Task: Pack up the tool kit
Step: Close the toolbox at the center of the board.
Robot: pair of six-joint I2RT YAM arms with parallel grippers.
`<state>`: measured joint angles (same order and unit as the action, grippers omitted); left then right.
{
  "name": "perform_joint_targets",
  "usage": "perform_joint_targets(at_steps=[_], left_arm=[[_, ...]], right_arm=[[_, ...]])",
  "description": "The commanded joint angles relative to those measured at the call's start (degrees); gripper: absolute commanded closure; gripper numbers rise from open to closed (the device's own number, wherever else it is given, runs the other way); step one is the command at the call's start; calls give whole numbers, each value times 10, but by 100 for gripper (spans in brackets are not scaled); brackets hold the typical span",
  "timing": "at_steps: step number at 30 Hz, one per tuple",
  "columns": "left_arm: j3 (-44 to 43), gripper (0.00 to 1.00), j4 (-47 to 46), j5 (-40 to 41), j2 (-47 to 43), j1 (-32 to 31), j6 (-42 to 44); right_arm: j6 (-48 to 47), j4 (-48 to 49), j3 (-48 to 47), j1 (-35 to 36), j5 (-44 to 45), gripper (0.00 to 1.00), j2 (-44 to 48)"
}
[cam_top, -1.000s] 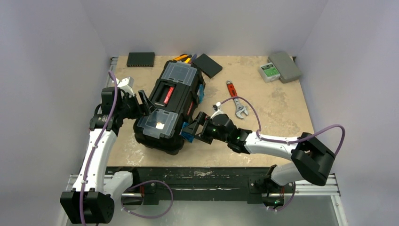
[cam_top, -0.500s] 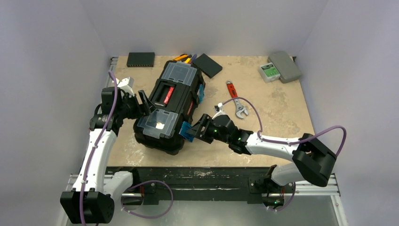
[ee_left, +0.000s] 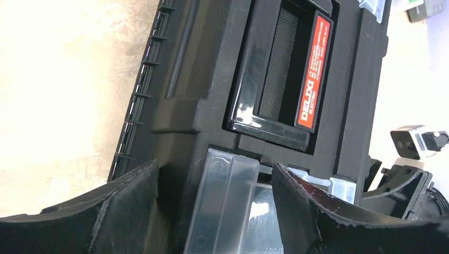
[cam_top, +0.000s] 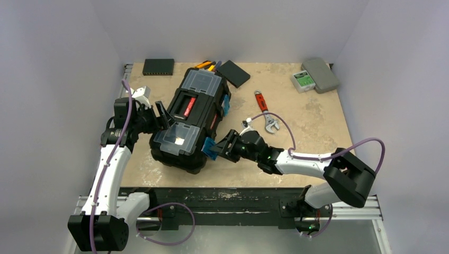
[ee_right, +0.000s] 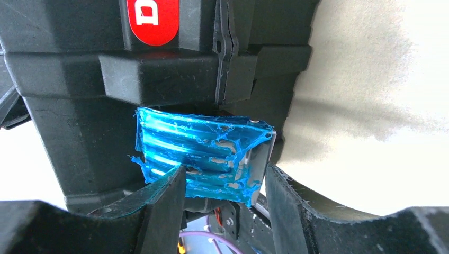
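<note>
The black toolbox [cam_top: 193, 119] lies slantwise on the table, lid shut, with two clear-lidded compartments and a red-marked handle [ee_left: 314, 74]. My left gripper [cam_top: 161, 119] is open at its left side, jaws straddling the near clear lid [ee_left: 227, 206]. My right gripper [cam_top: 217, 146] is partly open at the toolbox's right side, its fingertips at the lower edge of a blue latch [ee_right: 204, 153] that stands out from the box wall. A red-handled wrench [cam_top: 266, 117] lies on the table to the right. Yellow-handled tools [cam_top: 206, 65] lie behind the toolbox.
A small flat black box [cam_top: 233, 73] lies behind the toolbox, and a black rectangular device [cam_top: 158, 66] sits at the back left. A grey case [cam_top: 321, 74] with a green-labelled device [cam_top: 303, 80] is at the back right.
My right gripper has partly closed and moved slightly down, closing in on the blue latch. The left arm and the toolbox have not moved.
</note>
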<state>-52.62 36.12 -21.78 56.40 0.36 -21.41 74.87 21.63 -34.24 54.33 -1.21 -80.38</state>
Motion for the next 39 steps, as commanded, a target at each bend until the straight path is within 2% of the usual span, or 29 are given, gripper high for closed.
perform_joint_targets(at_steps=[1,11,23,27,33,39], left_arm=[[29,27,104,-52,22,-17,0],[30,27,104,-61,23,-20,-6],[54,27,82,-76,10,-33,-42],[71,27,65,-67,-3,-54,-74],[89,26,28,-46,-2,-120,-124],[83,27,19,-41,-7,-144,-144]], right_arm=[[13,36,5,8,-10,48,-54],[21,62,0,7,-30,46,-86],[3,26,-4,-7,-18,39,-47],[1,22,-3,-13,-24,39,-43],[0,19,12,-24,-30,39,-30],[-17,-19,27,-45,-24,38,14]])
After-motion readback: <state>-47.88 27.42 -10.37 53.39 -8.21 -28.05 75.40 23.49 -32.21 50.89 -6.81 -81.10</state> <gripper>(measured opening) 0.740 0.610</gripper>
